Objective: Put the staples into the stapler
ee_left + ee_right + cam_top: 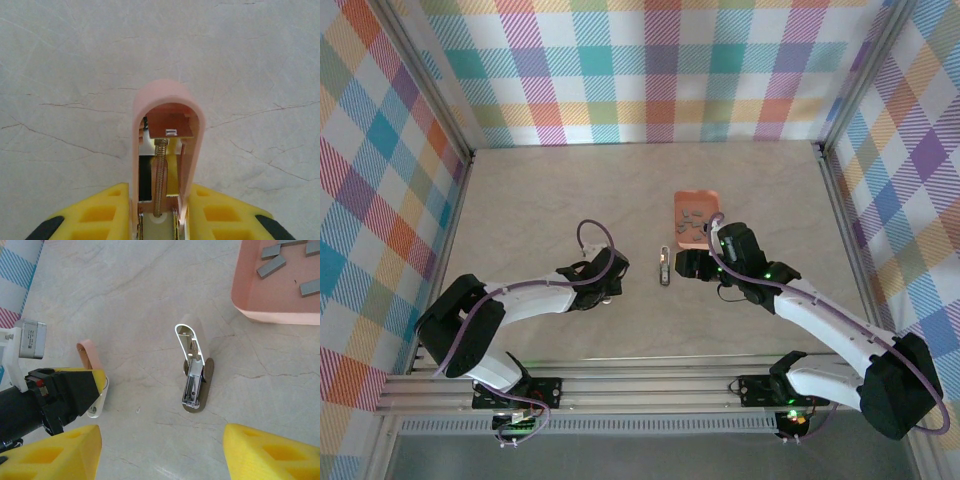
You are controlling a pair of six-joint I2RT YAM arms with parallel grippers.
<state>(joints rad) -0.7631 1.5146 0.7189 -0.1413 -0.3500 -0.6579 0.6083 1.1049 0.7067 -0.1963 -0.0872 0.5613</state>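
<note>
The left gripper (160,202) is clamped on pink stapler (167,92), base cut off; right gripper (161,447) spread apart near opened stapler (194,377); channel contents indistinct.

Pale marbled worktop with a tray and a spare stapler, boxed in by bright plaid.

The worktop (570,200) is cream stone-look with thin dark veins. A salmon-orange tray (697,193) with rounded corners and a low raised rim lies flat on it, right of centre towards the far side. Well apart, to the left, is a pink mini stapler (162,90) with a white base, its pink cover swung open and a coiled spring running inside. Multicoloured checked walls (660,70) stand on three sides, and aluminium rails (620,395) cross the near edge.
</note>
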